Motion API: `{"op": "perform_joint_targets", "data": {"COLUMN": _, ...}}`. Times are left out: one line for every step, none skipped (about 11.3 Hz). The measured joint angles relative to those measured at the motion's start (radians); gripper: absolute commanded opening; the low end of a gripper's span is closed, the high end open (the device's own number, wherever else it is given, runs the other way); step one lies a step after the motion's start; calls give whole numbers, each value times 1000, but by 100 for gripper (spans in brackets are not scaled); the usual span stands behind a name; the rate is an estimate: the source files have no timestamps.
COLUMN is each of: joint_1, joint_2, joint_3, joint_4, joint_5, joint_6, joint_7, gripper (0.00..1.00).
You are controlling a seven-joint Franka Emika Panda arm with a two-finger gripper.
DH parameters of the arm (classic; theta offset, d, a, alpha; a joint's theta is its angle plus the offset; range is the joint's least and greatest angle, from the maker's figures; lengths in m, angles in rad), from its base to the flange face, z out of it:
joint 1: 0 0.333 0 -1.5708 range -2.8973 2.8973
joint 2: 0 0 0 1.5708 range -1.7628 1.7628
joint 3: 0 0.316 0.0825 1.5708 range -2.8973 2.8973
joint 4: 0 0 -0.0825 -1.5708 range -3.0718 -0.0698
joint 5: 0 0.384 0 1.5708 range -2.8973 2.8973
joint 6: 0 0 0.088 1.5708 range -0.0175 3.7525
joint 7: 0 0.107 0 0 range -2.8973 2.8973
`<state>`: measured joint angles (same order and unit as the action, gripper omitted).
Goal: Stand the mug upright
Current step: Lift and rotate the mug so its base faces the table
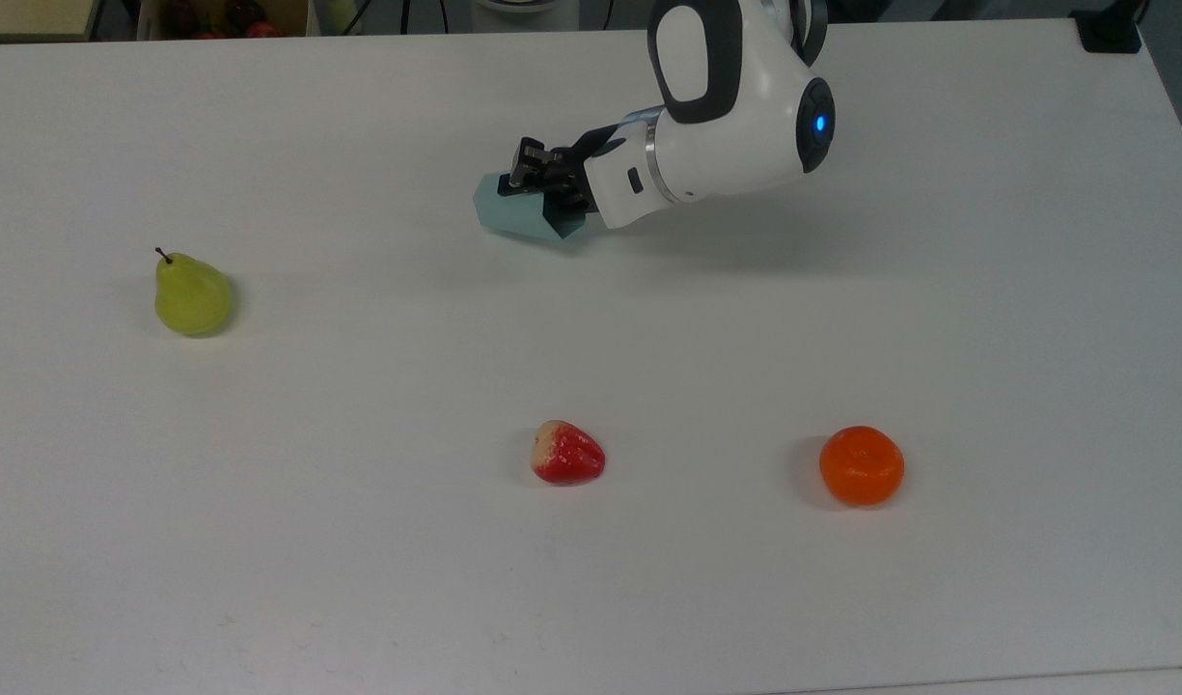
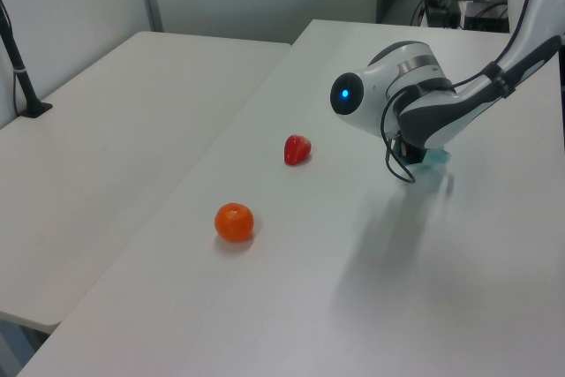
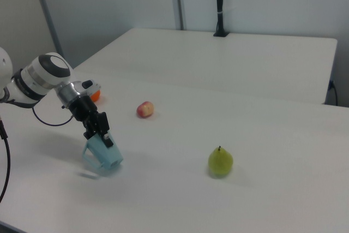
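End effector (image 3: pixel 101 130) clamped on tilted mug (image 3: pixel 104 155), lifted above desk (image 3: pixel 229 135), well apart from pear (image 3: pixel 220 162).

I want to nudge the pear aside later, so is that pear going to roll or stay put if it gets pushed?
The pear stands stem-up on its rounded base, so a push would probably tip it, then let it roll in a curve. Its smooth, glossy-looking skin may slip against the gripper.

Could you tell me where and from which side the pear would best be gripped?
Grip the pear across its wide lower body, coming straight down from above. It stands with its stem up, the neck tapers, and the table around it is open.
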<state>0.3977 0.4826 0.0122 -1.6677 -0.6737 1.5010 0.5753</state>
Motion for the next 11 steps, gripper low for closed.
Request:
{"op": "perform_joint_targets", "data": {"joint_1": 0, "joint_2": -1, "joint_3": 0, "joint_4": 1, "joint_5": 0, "joint_6": 0, "joint_7": -1, "gripper": 4}}
{"op": "perform_joint_targets", "data": {"joint_1": 0, "joint_2": -3, "joint_3": 0, "joint_4": 2, "joint_5": 0, "joint_6": 0, "joint_7": -1, "gripper": 4}}
{"op": "perform_joint_targets", "data": {"joint_1": 0, "joint_2": -7, "joint_3": 0, "joint_4": 3, "joint_5": 0, "joint_6": 0, "joint_7": -1, "gripper": 4}}
{"op": "perform_joint_targets", "data": {"joint_1": 0, "joint_2": -15, "joint_3": 0, "joint_4": 3, "joint_5": 2, "joint_6": -1, "joint_7": -1, "gripper": 4}}
{"op": "perform_joint_targets", "data": {"joint_1": -1, "joint_2": -30, "joint_3": 0, "joint_4": 7, "joint_5": 4, "joint_6": -1, "joint_7": -3, "gripper": 4}}
{"op": "perform_joint_targets", "data": {"joint_1": -6, "joint_2": -54, "joint_3": 0, "joint_4": 15, "joint_5": 8, "joint_6": -2, "joint_7": -13, "gripper": 4}}
{"op": "perform_joint_targets", "data": {"joint_1": -20, "joint_2": -87, "joint_3": 0, "joint_4": 21, "joint_5": 49, "joint_6": -2, "joint_7": -42, "gripper": 4}}
{"op": "perform_joint_targets", "data": {"joint_1": -41, "joint_2": -122, "joint_3": 0, "joint_4": 27, "joint_5": 116, "joint_6": -2, "joint_7": -80, "gripper": 4}}
{"op": "perform_joint_targets", "data": {"joint_1": -64, "joint_2": -152, "joint_3": 0, "joint_4": 32, "joint_5": 178, "joint_6": 13, "joint_7": -124, "gripper": 2}}
{"op": "perform_joint_targets", "data": {"joint_1": -84, "joint_2": -172, "joint_3": 0, "joint_4": 34, "joint_5": 240, "joint_6": 48, "joint_7": -168, "gripper": 1}}
{"op": "perform_joint_targets", "data": {"joint_1": -104, "joint_2": -184, "joint_3": 0, "joint_4": 34, "joint_5": 308, "joint_6": 97, "joint_7": -220, "gripper": 1}}
